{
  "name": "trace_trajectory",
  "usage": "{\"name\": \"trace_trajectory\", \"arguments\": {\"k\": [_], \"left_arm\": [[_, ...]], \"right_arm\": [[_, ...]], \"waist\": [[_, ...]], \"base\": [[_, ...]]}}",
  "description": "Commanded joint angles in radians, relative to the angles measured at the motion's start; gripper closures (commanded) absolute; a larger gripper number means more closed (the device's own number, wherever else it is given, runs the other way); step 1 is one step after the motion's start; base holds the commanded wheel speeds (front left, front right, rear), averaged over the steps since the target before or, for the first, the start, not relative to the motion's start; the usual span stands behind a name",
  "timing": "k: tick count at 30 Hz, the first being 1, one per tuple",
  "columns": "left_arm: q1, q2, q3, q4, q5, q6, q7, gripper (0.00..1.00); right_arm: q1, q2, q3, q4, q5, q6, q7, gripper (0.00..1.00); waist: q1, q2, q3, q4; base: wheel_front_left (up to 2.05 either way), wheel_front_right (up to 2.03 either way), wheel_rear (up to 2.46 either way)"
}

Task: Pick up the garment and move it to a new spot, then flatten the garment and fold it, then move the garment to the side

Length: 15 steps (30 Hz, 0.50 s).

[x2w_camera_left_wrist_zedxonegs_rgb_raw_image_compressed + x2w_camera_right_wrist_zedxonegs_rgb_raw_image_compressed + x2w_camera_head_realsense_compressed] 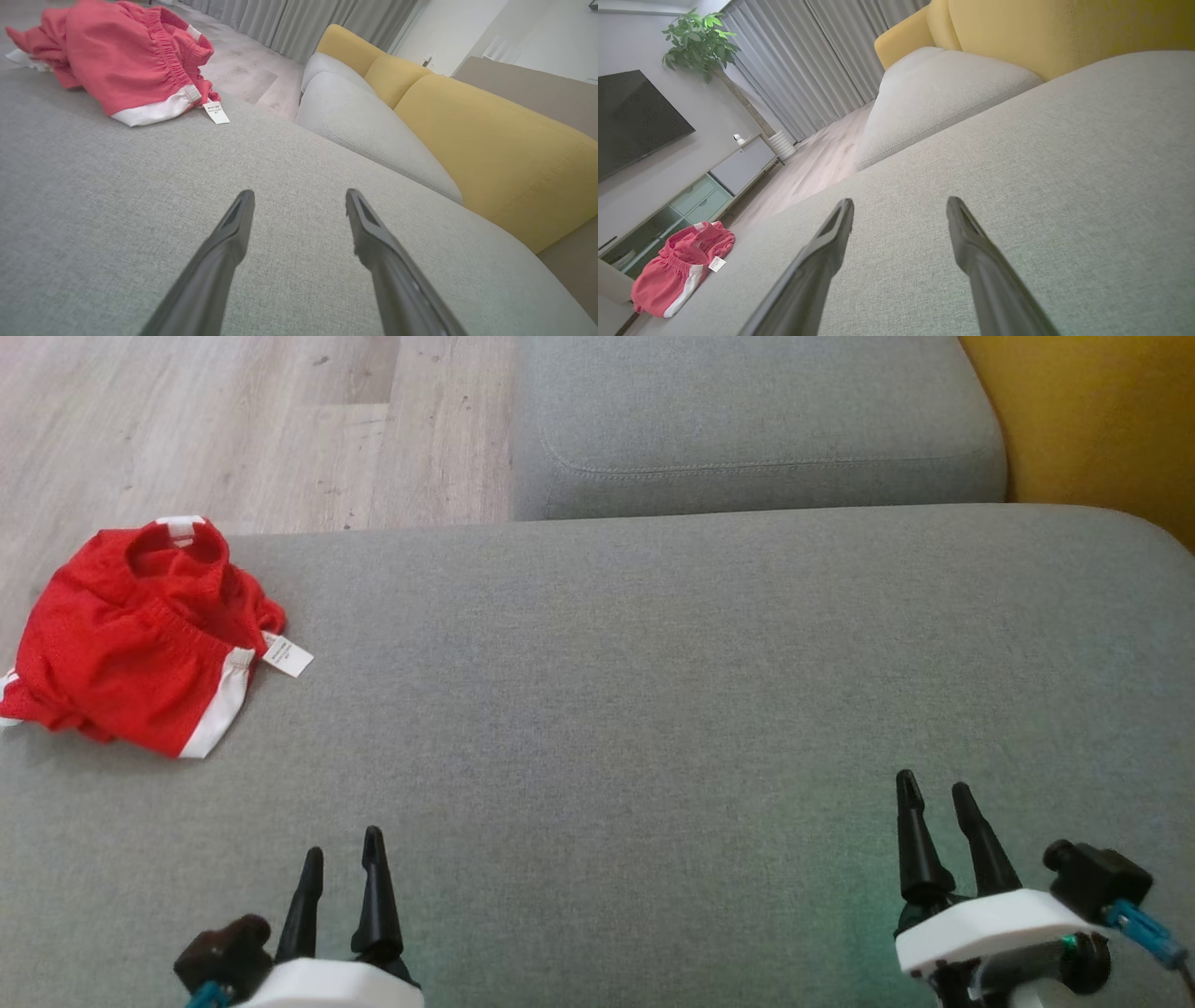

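my left hand [344,845] and right hand [934,784] both hung wide open over the grey sofa seat [653,691], holding nothing. the red shorts [131,635] lay in a rumpled heap at the seat's far left edge, well apart from both hands and nearer the left one, with the tag [288,656] sticking out. as i judged it, nothing was done yet: the shorts looked bunched, not flat or folded, so the pick-up, move, flattening, fold and setting aside were all left.
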Motion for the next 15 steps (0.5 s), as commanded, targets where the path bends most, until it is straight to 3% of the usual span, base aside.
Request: {"name": "trace_trajectory", "arguments": {"k": [1,15], "left_arm": [[-0.033,0.012,0.009,-0.026,0.035,0.009,-0.015,0.0],[-0.023,0.026,-0.004,-0.015,0.166,0.032,-0.053,0.0]], "right_arm": [[-0.022,-0.013,0.025,-0.04,-0.04,0.01,-0.017,0.0],[-0.018,-0.016,0.045,-0.044,-0.198,0.012,-0.055,0.0]], "waist": [[-0.0001,0.0,0.0,0.0],[-0.0001,0.0,-0.01,0.002]], "base": [[0.0,0.0,0.0],[0.0,0.0,0.0]]}}
